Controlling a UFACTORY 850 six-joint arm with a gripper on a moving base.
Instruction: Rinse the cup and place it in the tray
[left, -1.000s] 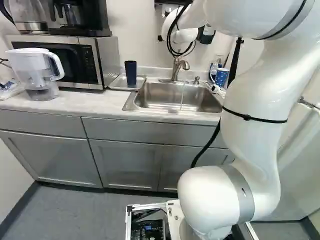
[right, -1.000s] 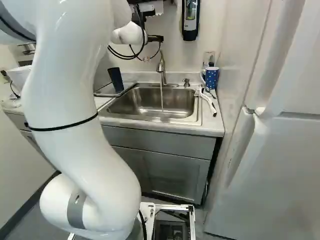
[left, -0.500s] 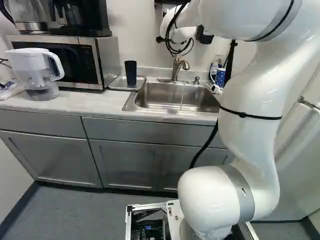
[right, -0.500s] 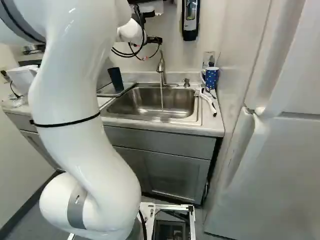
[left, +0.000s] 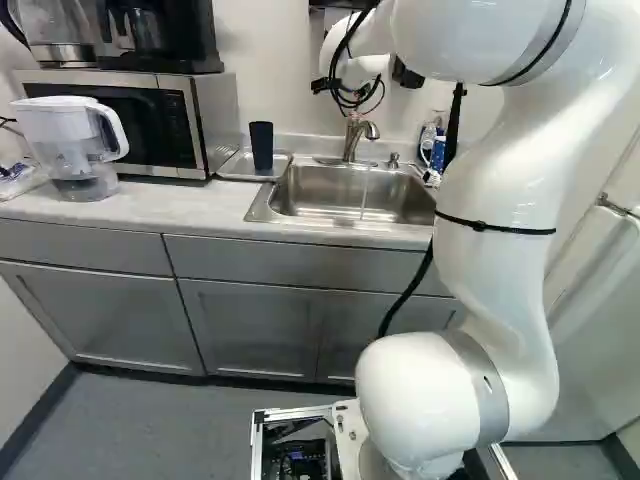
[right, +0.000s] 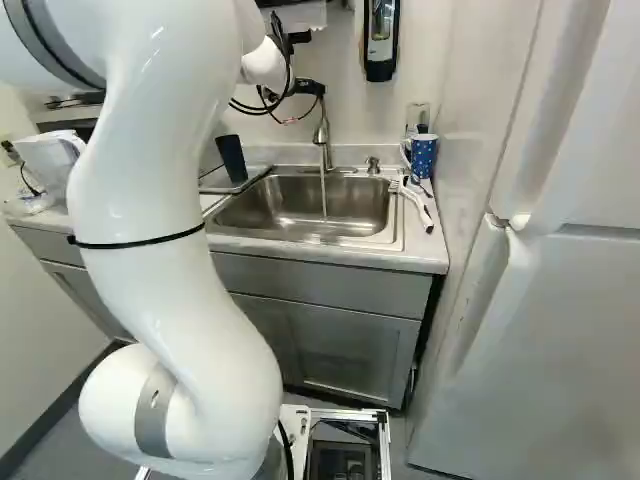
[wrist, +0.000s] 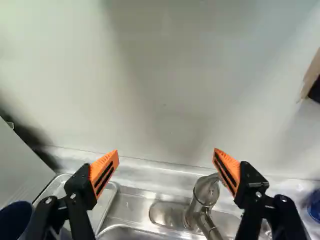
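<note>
cup (left: 262, 147): dark blue and upright on the tray (left: 237, 168) beside the sink (left: 315, 190), with no grip on it; the placing looks done.
gripper (wrist: 166, 154): released and empty, its two fingers wide apart, above the tap (right: 322, 133) and facing the wall (wrist: 170, 100).
water (right: 323, 190): a thin stream runs from the tap into the sink, with nothing held under it.
rinse: the pictures do not show whether the cup is wet, so this half of the job cannot be confirmed; its place on the tray beside a running tap suggests it is done.
spotted mug (right: 424, 155): stands on the far side of the sink from the tray, probably no part of the job.
left to do: if the rinse is indeed finished, little beyond shutting off the water and drawing the arm clear.
</note>
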